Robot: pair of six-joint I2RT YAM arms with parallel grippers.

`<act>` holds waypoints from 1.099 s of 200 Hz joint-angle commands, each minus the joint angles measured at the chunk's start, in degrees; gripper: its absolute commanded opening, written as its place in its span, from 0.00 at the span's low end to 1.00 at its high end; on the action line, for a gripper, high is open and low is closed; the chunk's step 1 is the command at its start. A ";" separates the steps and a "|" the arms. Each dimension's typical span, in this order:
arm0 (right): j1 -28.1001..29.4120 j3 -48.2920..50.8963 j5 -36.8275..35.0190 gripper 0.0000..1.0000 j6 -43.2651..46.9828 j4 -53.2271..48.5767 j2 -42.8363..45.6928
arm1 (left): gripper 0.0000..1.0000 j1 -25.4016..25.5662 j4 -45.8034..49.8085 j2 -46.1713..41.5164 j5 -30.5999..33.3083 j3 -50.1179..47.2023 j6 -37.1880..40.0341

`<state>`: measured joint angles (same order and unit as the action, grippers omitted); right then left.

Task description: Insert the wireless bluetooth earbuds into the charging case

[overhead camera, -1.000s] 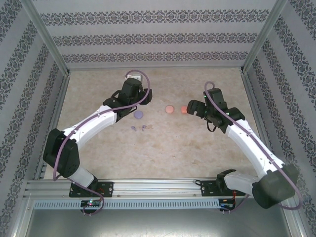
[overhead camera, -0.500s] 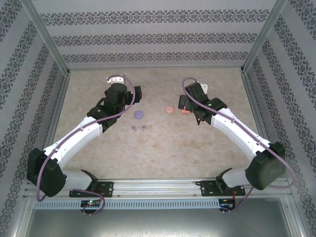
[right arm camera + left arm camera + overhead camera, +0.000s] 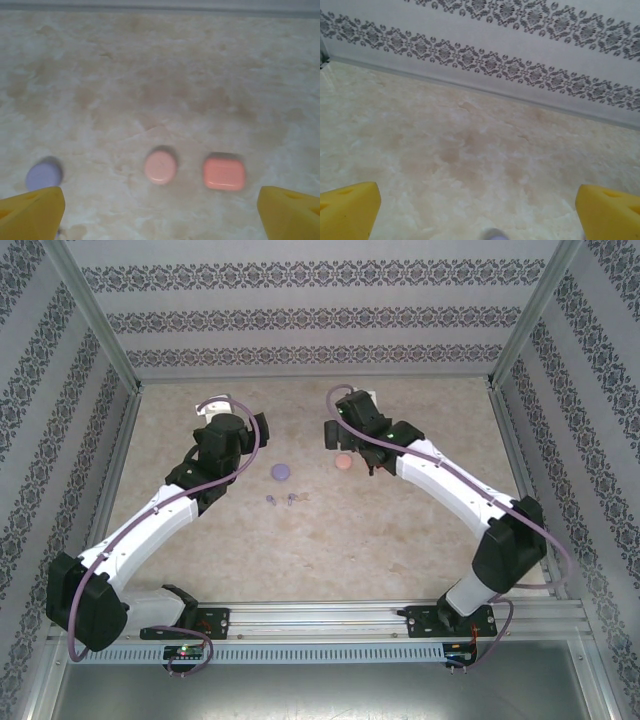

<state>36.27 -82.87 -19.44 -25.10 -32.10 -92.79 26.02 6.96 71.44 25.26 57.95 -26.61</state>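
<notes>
So the biggest thing we had in there was the beige marbled table (image 3: pixel 400 530), boxed in by patterned walls (image 3: pixel 300 310). The left arm (image 3: pixel 150 525) reached up the left side and the right arm (image 3: pixel 450 480) stretched in from the right, with both wrists over the far half of the table.

The left gripper (image 3: pixel 479 210) hung wide open with nothing between its yellow fingers (image 3: pixel 347 207), and its camera looked out over bare table toward the back wall. The right gripper (image 3: pixel 160 212) was just as wide open and empty too, hovering above the cases without touching any of them.

From the right wrist we saw the three cases in a row: the purple case (image 3: pixel 44 175) on the left, the pink case (image 3: pixel 160 167) in the middle and the orange case (image 3: pixel 224 172) just beside it on the right. The purple one sat well apart from the other two.

The two purple earbuds (image 3: pixel 270 500) lay loose on the table, side by side, a bit nearer the arm bases than the purple case. Neither was in a case. There was a pale speck just right of them, but it was too tiny for us to call.
</notes>
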 commanded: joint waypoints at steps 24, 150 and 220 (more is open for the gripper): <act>0.90 -9.58 12.21 0.87 -3.26 -4.76 -10.68 | 0.99 -5.11 -0.51 -2.47 1.52 -3.27 -5.95; 7.87 -37.24 17.54 0.80 6.47 -15.62 -40.52 | 0.99 -18.10 2.23 -7.04 -13.36 -5.81 -11.43; 8.53 -44.95 14.33 0.81 14.14 -19.57 -47.92 | 0.99 -22.60 2.17 -8.44 -18.12 -7.24 -12.94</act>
<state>44.77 -124.31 -3.40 -14.70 -48.64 -138.10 4.36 8.12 64.62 9.39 50.96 -38.46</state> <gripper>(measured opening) 0.809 0.994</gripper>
